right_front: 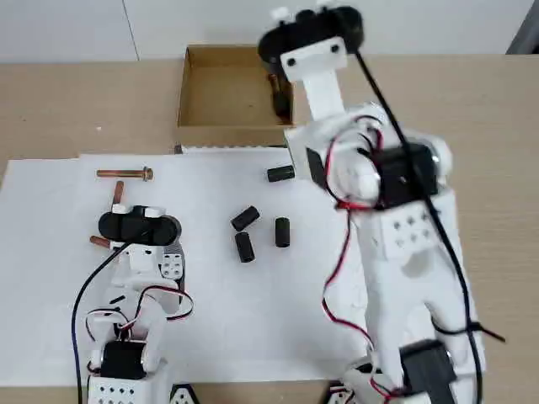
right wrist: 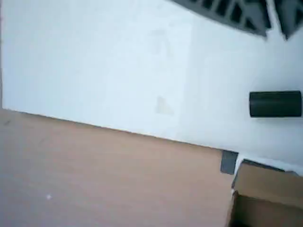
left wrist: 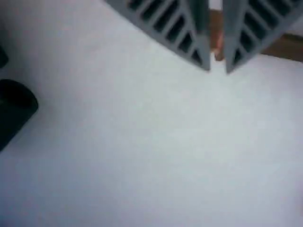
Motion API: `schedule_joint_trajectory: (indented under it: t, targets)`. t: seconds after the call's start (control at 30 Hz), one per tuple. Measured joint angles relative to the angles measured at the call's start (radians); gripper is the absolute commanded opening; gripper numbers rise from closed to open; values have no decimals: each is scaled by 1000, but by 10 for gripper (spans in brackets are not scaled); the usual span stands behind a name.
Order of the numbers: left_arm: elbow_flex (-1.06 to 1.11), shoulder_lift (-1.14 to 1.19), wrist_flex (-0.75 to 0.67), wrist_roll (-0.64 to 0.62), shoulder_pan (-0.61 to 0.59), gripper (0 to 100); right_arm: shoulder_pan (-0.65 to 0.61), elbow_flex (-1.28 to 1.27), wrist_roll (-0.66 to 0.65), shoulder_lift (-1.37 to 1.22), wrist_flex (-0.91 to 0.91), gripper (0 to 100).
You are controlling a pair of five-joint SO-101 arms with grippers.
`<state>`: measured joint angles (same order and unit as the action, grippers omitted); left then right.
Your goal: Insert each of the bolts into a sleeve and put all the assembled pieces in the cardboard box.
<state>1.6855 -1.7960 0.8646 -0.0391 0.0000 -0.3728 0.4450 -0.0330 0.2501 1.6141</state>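
Bolt pickup in hand: left gripper (left wrist: 218, 64) near left edge of paper (right_front: 253, 311), jaws pinching bolt (left wrist: 216, 42). Right gripper (right_front: 280, 95) over right end of cardboard box (right_front: 221, 84), jaw state impossible to tell. Four sleeves (right_front: 245, 219) loose mid-paper. Next: lift bolt, line up with sleeve bore

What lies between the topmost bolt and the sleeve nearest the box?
Nothing. In the high view, the stretch from that bolt across to the sleeve is bare white paper.
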Motion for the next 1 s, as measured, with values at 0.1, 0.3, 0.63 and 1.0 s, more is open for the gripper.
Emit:
schedule_joint_trajectory:
  t: [0.1, 0.3, 0.63, 1.0]
  targets:
    - [0, 0, 0, 0, 0, 6, 0, 0, 31, 54, 37, 4]
    - [0, 0, 0, 0, 0, 6, 0, -130, 43, 218, 48, 4]
    - [0, 0, 0, 0, 0, 6, -2, -635, 49, 609, 26, 4]
    - [0, 0, 0, 0, 0, 6, -14, -1151, 123, 684, -362, 9]
